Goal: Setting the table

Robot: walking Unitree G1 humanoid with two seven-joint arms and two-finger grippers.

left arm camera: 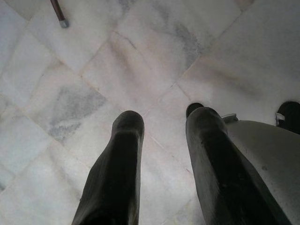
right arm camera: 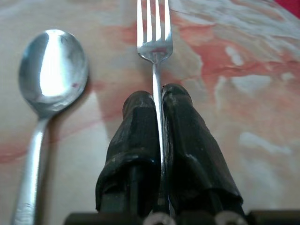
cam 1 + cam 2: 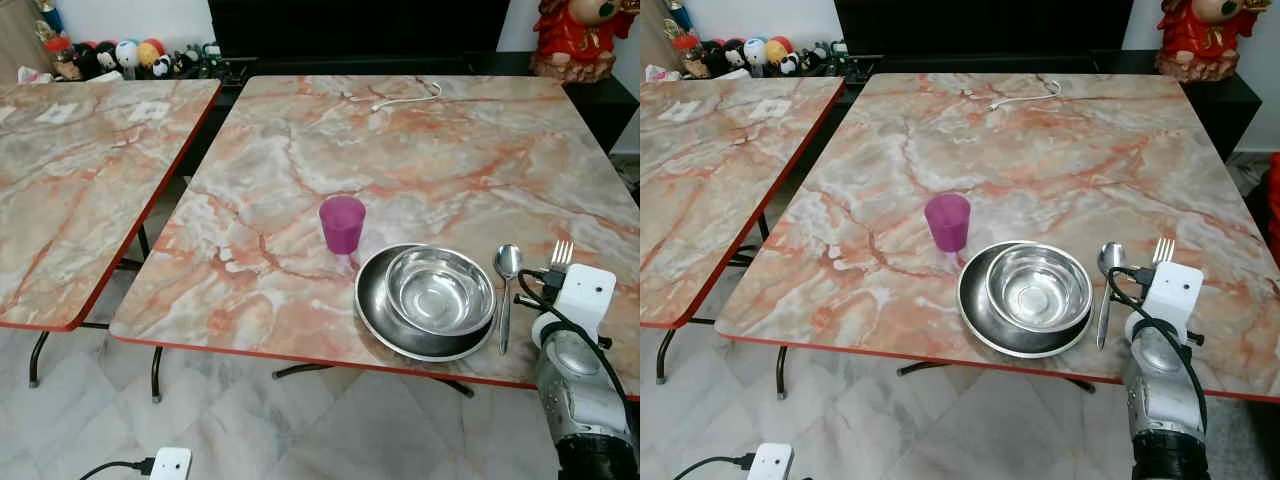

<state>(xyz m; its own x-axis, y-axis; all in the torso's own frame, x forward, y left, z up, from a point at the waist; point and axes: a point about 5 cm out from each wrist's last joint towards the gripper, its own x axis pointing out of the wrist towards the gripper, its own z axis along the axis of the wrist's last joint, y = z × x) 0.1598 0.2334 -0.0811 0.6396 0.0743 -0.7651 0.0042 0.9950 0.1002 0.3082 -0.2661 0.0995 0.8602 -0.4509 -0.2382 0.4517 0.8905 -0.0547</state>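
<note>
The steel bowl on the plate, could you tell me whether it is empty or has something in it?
Empty: the steel bowl sits upright on the plate, and its bare shiny bottom shows.

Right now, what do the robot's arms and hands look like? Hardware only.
Right arm: silver-grey metal casing with a rounded joint, a white boxy wrist module on top, and a black cable looped along it. Right hand: two long black fingers, matte and scuffed, blunt rounded tips. Left hand: the same long black fingers with rounded tips, beside a pale grey body panel.
</note>
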